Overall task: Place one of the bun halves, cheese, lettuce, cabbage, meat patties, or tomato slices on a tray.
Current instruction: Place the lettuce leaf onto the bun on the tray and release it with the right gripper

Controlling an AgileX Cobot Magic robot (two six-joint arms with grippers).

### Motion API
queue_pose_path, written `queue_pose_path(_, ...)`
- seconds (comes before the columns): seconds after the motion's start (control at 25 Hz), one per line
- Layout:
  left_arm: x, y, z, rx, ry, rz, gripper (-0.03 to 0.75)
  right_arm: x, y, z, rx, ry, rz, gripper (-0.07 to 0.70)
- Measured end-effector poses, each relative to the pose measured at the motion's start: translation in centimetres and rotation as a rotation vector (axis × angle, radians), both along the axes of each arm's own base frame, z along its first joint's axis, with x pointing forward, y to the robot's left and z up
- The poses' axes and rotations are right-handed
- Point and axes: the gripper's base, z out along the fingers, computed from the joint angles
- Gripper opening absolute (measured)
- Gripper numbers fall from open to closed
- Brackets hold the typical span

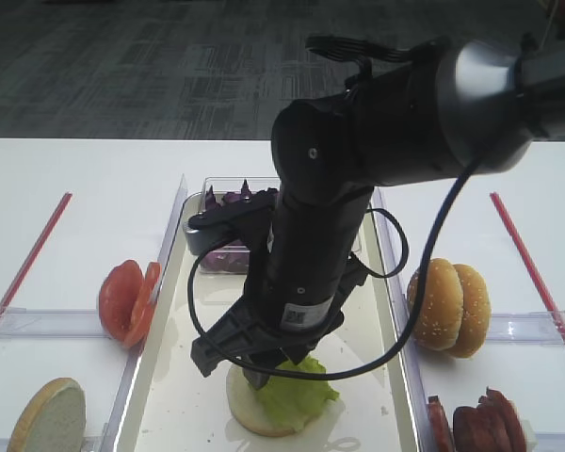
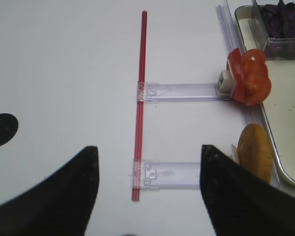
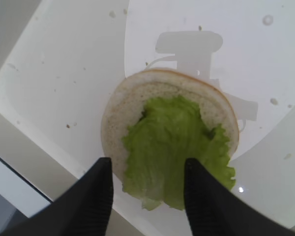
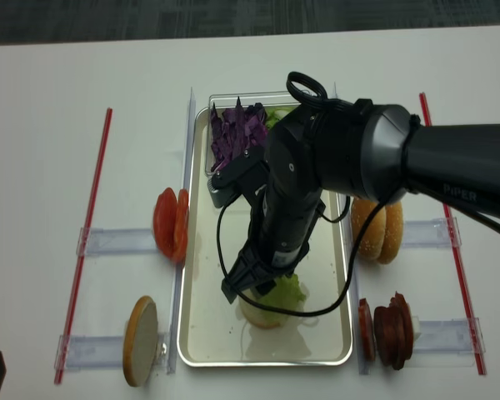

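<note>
**Green leaf set on the bun**

Ruffled pale-green lettuce leaf (image 3: 174,147) lies on a round cut-side-up bun half (image 3: 132,108) on the shiny metal tray (image 3: 64,64) — its frilly edge hangs past the bun's right rim. Just above, the black right gripper (image 3: 146,194) hangs with jaws parted either side of the leaf, gripping nothing. Left gripper (image 2: 148,189) — spread wide, empty — is over the white table (image 2: 64,59).

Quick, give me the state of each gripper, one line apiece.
Left gripper: open, holding nothing, over bare table.
Right gripper: open, jaws apart on either side of the lettuce lying on the bun half, gripping nothing.
</note>
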Motion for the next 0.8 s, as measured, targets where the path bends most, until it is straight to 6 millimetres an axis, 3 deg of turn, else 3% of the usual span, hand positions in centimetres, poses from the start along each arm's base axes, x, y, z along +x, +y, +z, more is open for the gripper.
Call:
queue_pose_path(0.48, 0.00, 0.00, 0.00, 0.000, 0.000, 0.000, 0.424, -0.08, -0.06, -0.01, -0.007, 0.010, -0.001, 0.383)
queue_pose_path(0.56, 0.00, 0.00, 0.00, 0.000, 0.000, 0.000, 0.424, -0.09, -0.07, -0.02, -0.008, 0.011, -0.001, 0.421)
queue_pose_path(0.6, 0.00, 0.00, 0.00, 0.000, 0.000, 0.000, 0.424, -0.11, -0.08, -0.02, -0.009, 0.013, -0.003, 0.483)
queue_pose_path(0.8, 0.00, 0.00, 0.00, 0.000, 0.000, 0.000, 0.424, -0.18, -0.13, -0.03, -0.015, 0.020, -0.001, 0.524)
